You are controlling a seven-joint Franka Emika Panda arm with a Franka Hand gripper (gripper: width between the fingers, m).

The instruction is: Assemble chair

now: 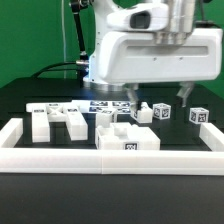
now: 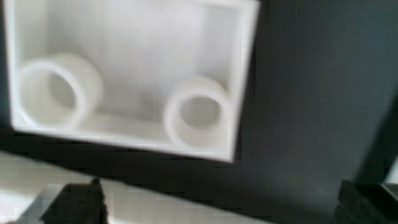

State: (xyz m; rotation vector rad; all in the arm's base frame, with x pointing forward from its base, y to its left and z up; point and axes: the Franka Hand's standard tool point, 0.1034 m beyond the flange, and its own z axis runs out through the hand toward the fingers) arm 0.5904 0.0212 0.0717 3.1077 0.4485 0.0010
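Slab of matte white plastic point(image 2: 125, 85), flat, with a recessed panel and two raised round rings side by side, lies on the black worktop point(image 2: 311, 110). In the wrist view it is apart from the end effector point(image 2: 228, 205): bare worktop shows between its near edge and the dark fingertips point(image 2: 80, 205). The row of its two rings runs roughly along the line from one fingertip to the other. By my reading, a straight advance and descent would bring the jaws astride it without much turning of the wrist.

The jaws stand wide apart and hold nothing.

In the exterior view the end effector point(image 1: 157, 95) hangs upper centre-right, pointing straight down, just above the worktop point(image 1: 20, 100). The bulky white arm point(image 1: 150, 45) fills the top of the frame above it. I cannot match the slab surely to any piece in this view.

The other chair parts are spread around:
- two blocky white pieces point(image 1: 55, 122) at the exterior view's left;
- a tagged white block point(image 1: 127, 140) at lower centre, against the long white border frame point(image 1: 110, 160);
- small tagged white cubes point(image 1: 163, 112) near the fingers, with one more further to the right.

The marker board point(image 1: 100, 104) lies flat at centre, behind them.
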